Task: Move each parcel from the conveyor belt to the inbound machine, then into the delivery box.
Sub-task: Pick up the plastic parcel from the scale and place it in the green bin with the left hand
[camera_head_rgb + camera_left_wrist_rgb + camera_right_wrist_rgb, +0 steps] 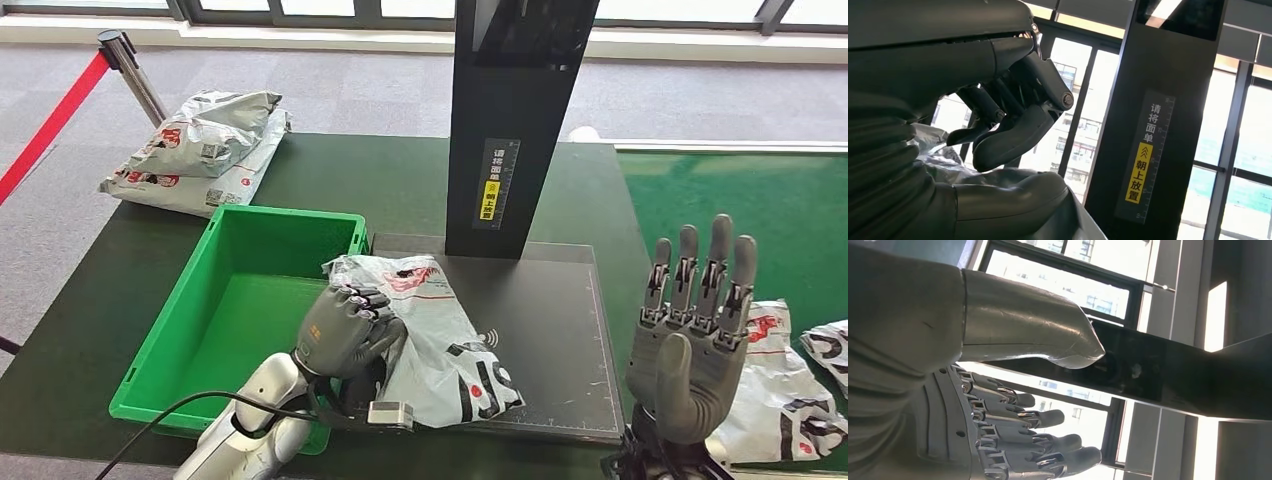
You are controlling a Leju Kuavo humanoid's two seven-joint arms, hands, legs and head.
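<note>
Down near the front of the table, the left hand (345,330) has its fingers curled over the left edge of a crumpled silver plastic parcel with red and black print (430,335), gripping it. That parcel lies on the flat dark scanning plate of the inbound machine (545,340), its left edge overhanging the right rim of the green plastic delivery box (230,310). From the left wrist, the curled fingers (1008,135) press onto the silvery wrapping, with the machine's tall black post carrying a yellow label (1148,150) behind. To the right, the right hand (695,335) is raised with its fingers straight and spread, holding nothing. Behind it, more silver printed parcels (790,385) lie on the green conveyor belt (760,210). At the far left of the table, two silver parcels (200,145) lie stacked.
</note>
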